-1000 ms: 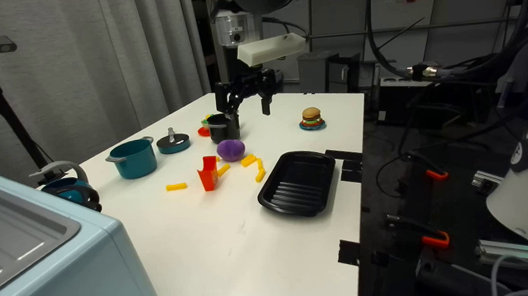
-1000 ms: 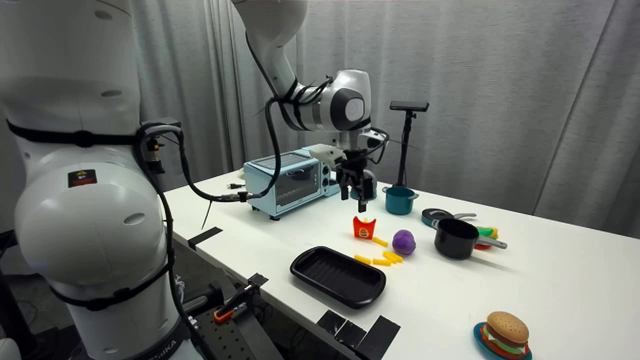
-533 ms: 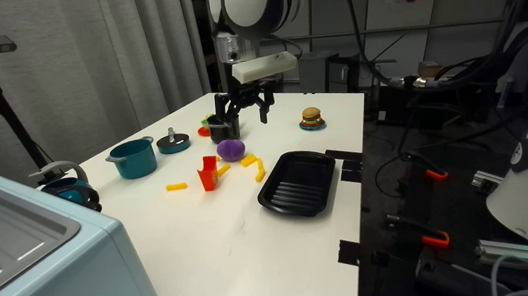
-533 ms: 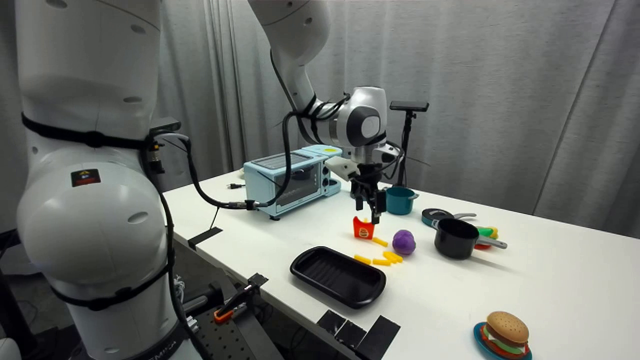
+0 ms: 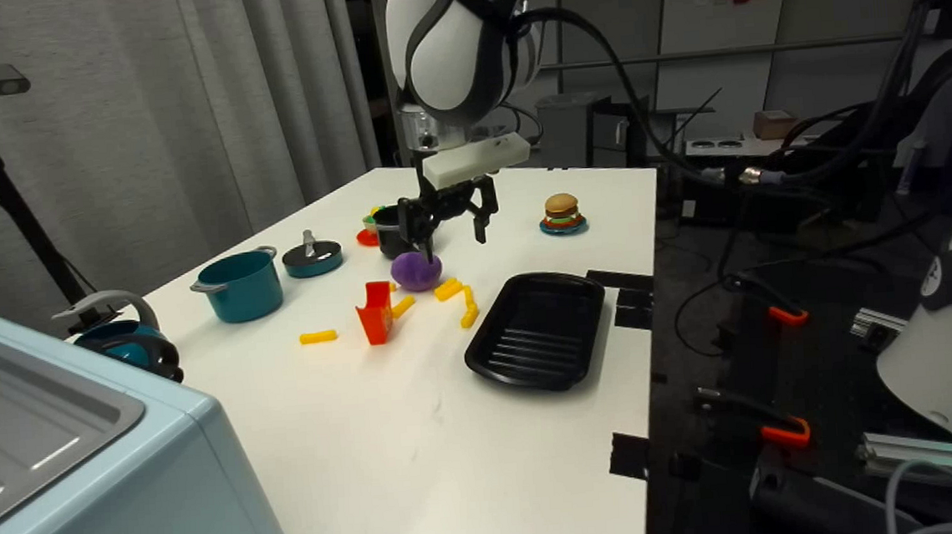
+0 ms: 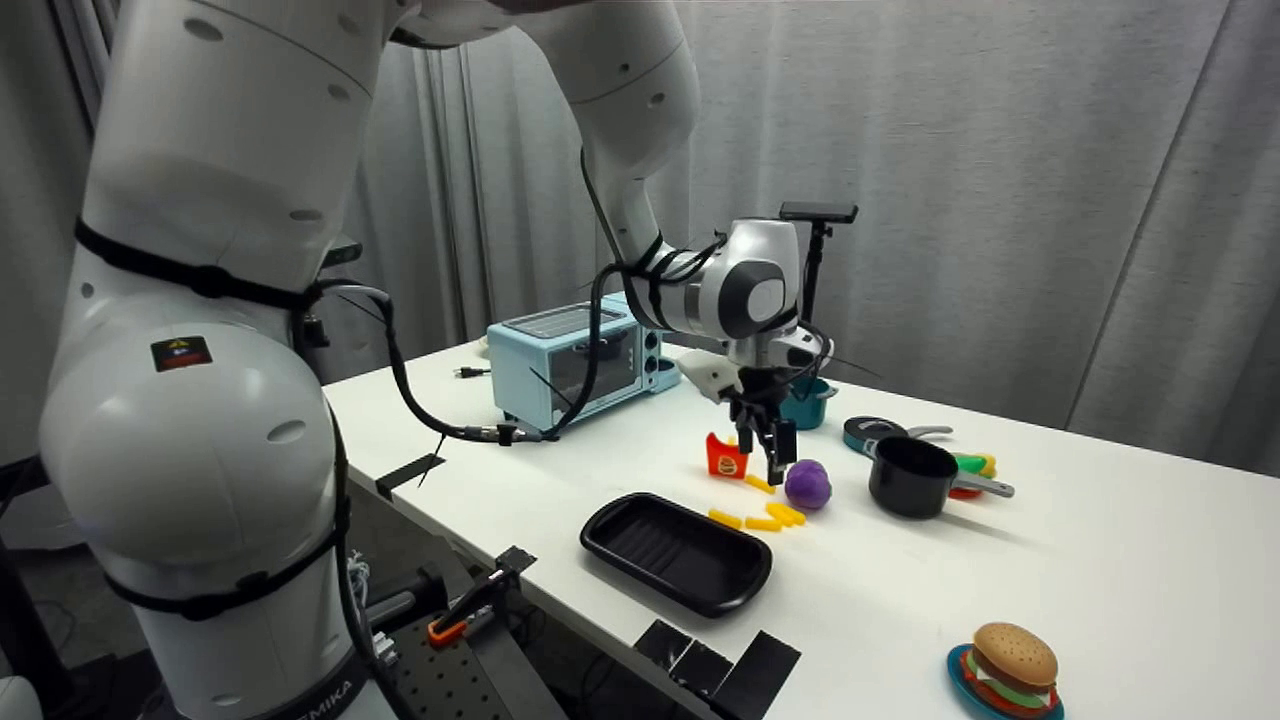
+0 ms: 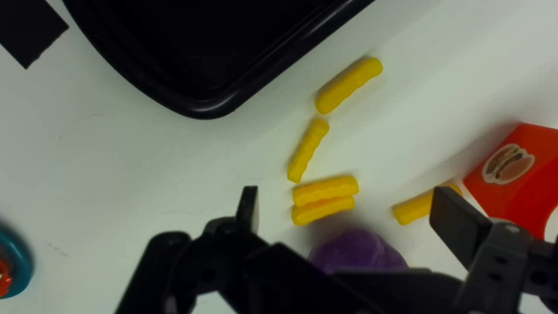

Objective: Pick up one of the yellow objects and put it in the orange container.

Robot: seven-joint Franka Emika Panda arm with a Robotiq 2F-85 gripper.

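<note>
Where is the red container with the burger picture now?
In an exterior view, the red container stands left of the purple toy, with one yellow stick between them, and beyond the black tray.

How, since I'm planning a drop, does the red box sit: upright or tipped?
Upright: the box stands mouth up in both exterior views.

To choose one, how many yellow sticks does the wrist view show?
5: one stick nearest the tray; lower in view another, then two together; one by the red box; more may hide.
</note>
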